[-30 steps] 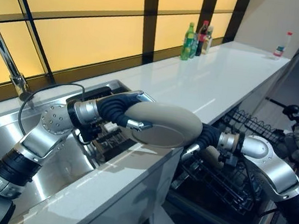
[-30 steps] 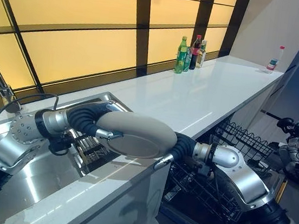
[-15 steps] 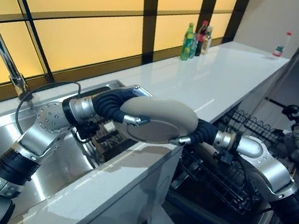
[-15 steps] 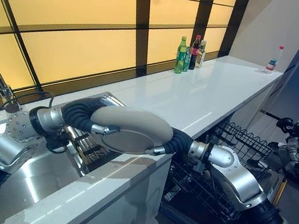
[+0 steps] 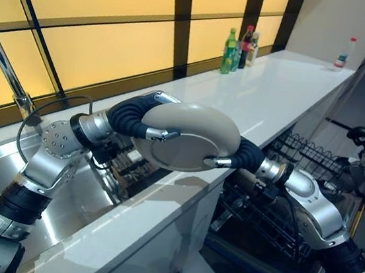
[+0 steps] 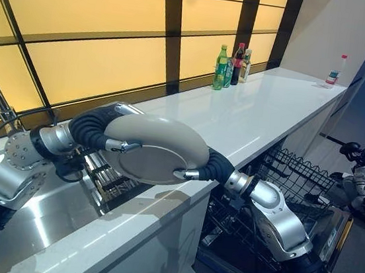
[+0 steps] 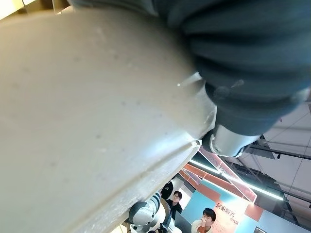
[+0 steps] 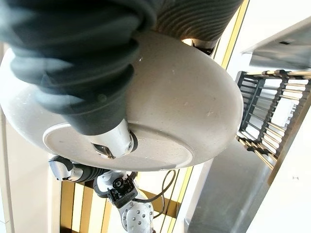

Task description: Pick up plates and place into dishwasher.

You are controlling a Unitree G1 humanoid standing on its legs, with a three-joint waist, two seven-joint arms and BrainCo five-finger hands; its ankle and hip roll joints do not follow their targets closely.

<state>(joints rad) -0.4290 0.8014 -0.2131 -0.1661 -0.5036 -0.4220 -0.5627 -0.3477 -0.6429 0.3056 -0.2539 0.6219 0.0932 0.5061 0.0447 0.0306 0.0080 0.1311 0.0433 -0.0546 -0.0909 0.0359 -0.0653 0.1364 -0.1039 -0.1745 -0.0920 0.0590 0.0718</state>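
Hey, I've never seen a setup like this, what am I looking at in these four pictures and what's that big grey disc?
This is a humanoid robot working at a kitchen counter. Two pictures come from cameras in its head, looking down. The other two come from cameras on its wrists, very close up. The grey disc is a plate, held up on edge above the counter between the left hand and the right hand, fingers curled round its rim. On the robot's left is a steel sink with a tap. On its right the open dishwasher shows its wire rack. Bottles stand by the window.
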